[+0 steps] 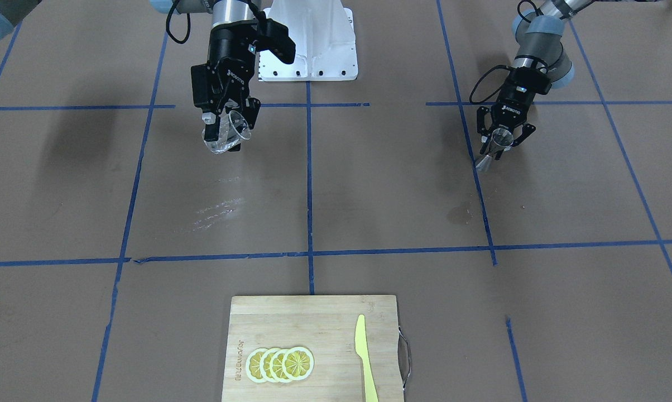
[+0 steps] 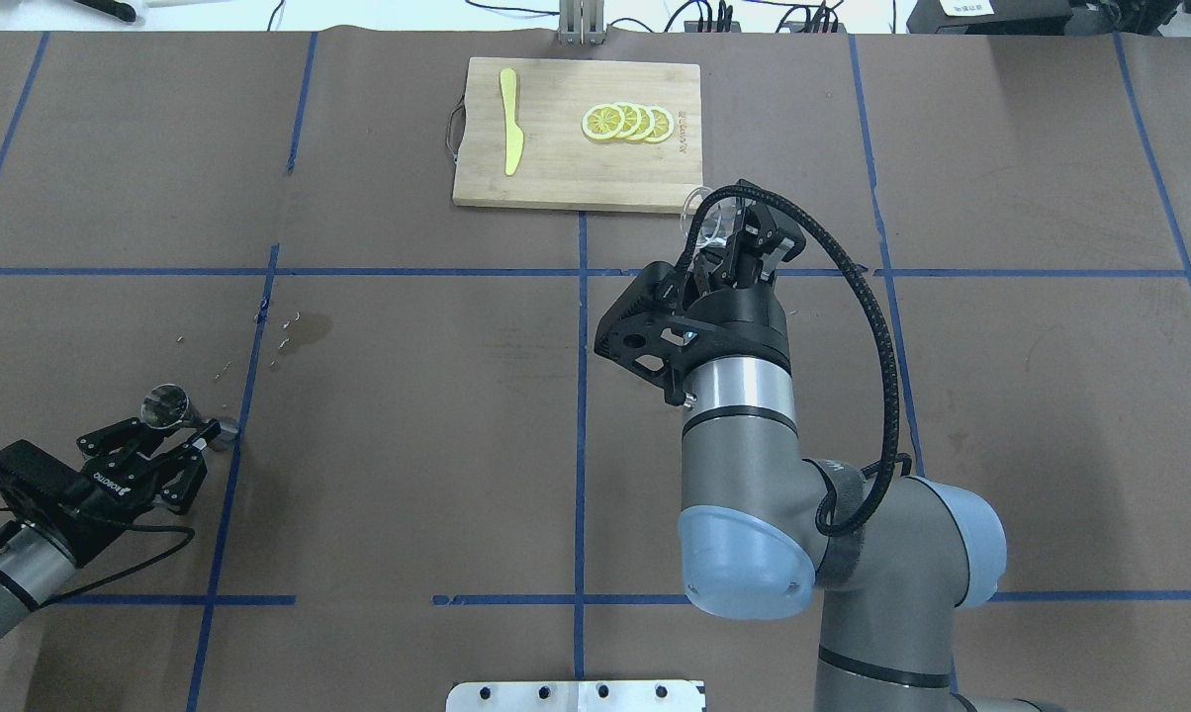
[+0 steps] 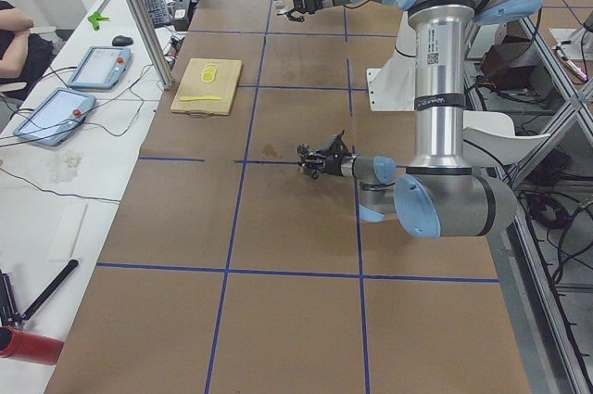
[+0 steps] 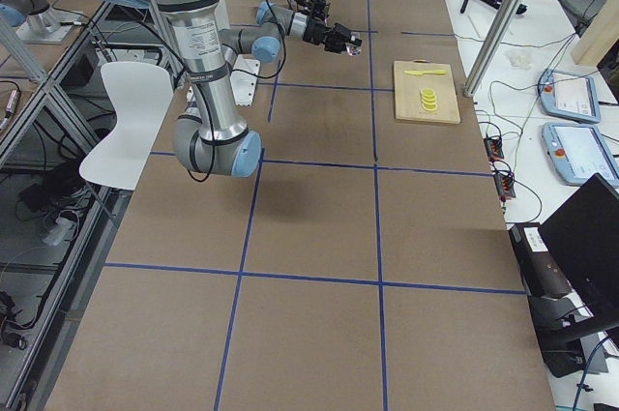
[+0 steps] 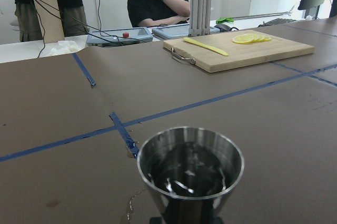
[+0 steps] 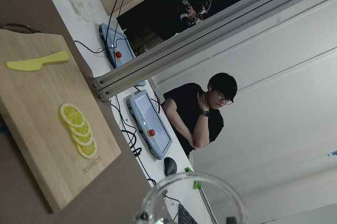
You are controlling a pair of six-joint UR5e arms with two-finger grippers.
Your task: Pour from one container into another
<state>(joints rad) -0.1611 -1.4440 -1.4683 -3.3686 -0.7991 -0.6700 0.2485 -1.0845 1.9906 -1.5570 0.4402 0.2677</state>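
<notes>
My right gripper point(image 1: 230, 127) is shut on the small clear glass tumbler point(image 1: 226, 134), held tilted well above the table. From overhead the tumbler point(image 2: 704, 210) shows just past my right gripper point(image 2: 740, 229), near the cutting board's corner. Its rim point(image 6: 192, 200) fills the bottom of the right wrist view. Far off at the table's other side, my left gripper point(image 1: 503, 140) is opening around the waist of the steel jigger point(image 1: 493, 149), low over the table. The jigger point(image 2: 165, 406) stands upright ahead of my left gripper point(image 2: 182, 441). Clear liquid lies in the jigger's upper cup point(image 5: 189, 168).
A wooden cutting board point(image 1: 313, 385) carries lemon slices point(image 1: 281, 364) and a yellow plastic knife point(image 1: 364, 357) at the table's far edge from the robot. Wet marks point(image 1: 219, 209) and a damp stain point(image 2: 309, 328) lie on the brown table. One operator sits and another stands beyond the board.
</notes>
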